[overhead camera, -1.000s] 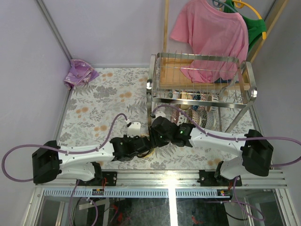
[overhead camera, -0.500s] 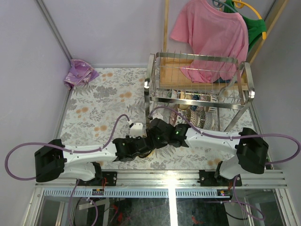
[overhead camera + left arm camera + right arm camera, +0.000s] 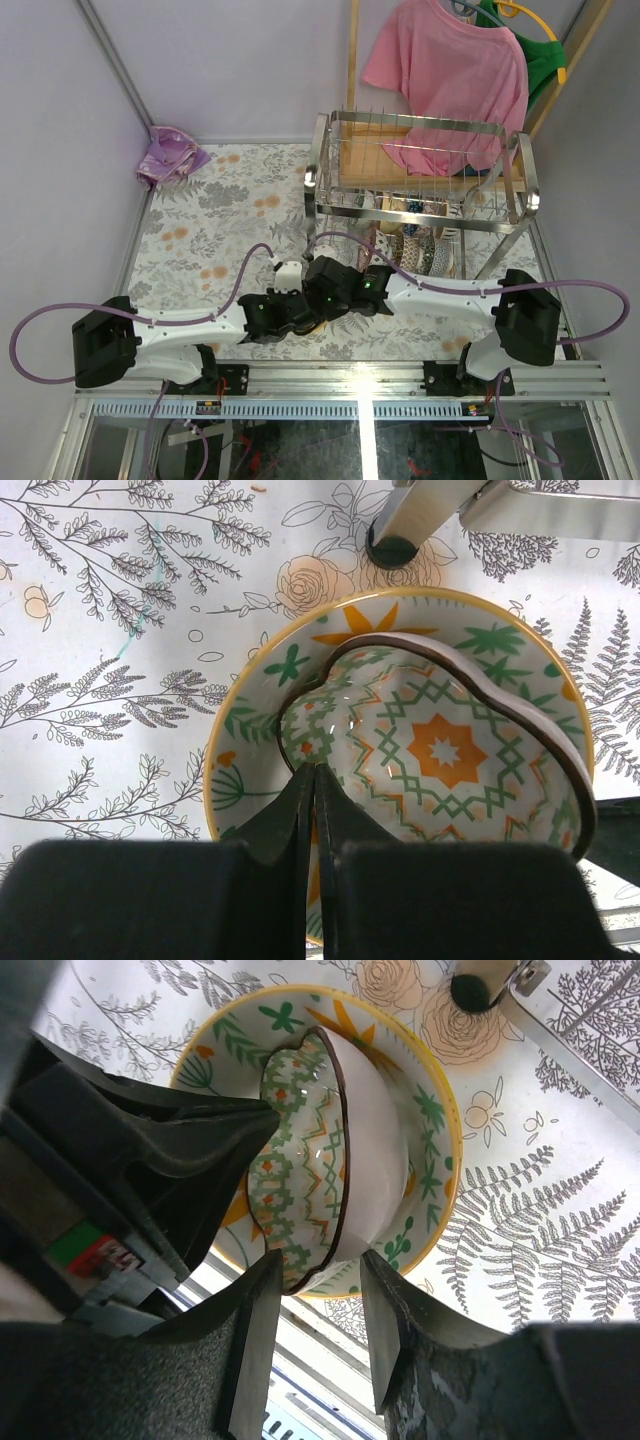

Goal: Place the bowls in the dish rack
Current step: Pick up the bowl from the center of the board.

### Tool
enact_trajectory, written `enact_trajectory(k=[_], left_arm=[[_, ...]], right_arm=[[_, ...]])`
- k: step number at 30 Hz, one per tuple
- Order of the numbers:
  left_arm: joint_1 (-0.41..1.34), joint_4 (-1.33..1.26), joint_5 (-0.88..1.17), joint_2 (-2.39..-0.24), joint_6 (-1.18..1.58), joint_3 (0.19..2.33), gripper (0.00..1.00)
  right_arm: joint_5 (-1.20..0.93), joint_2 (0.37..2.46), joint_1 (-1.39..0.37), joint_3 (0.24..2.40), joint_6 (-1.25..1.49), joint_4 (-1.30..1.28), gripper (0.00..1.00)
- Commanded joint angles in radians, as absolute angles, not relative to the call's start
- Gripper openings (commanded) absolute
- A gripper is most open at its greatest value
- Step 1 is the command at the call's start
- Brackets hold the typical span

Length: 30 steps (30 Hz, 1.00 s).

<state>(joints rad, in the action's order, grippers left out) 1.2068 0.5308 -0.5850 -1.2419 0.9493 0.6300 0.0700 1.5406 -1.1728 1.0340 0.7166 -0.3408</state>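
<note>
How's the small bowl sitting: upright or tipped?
Tipped: right wrist view shows the small bowl tilted inside the yellow-rimmed bowl, white outer wall exposed.

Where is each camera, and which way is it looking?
Top camera: high behind the robot, looking down on table, dish rack, left arm, right arm.
Left wrist: on its arm, looking down past the left gripper at small bowl inside big bowl.
Right wrist: on its arm, looking past the right gripper at both bowls.
Wrist views share bowls and rack foot.
</note>
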Motion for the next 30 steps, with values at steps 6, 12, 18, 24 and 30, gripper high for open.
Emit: enact_trajectory(k=[6,12,18,24,30], left_arm=[[1.222,0.432,-0.605,-1.232,0.916,0.629,0.0],[1.23,0.437,-0.615,-1.205,0.913,0.628,0.0],[1.234,0.427,-0.623,-1.154,0.903,0.617,0.0],[1.239,0.42,-0.625,-1.14,0.896,0.615,0.0],[1.247,0.413,-0.628,-1.128,0.894,0.607,0.0]], right_arm=[[0.171,1.61,-1.218,1.128,0.679,-0.405,0.43],[0.216,1.631,-1.224,1.159,0.668,-0.452,0.33],[0.279,1.678,-1.239,1.213,0.657,-0.506,0.41],[0.372,1.746,-1.266,1.262,0.665,-0.57,0.38],[0.468,1.803,-1.292,1.303,0.679,-0.633,0.37]])
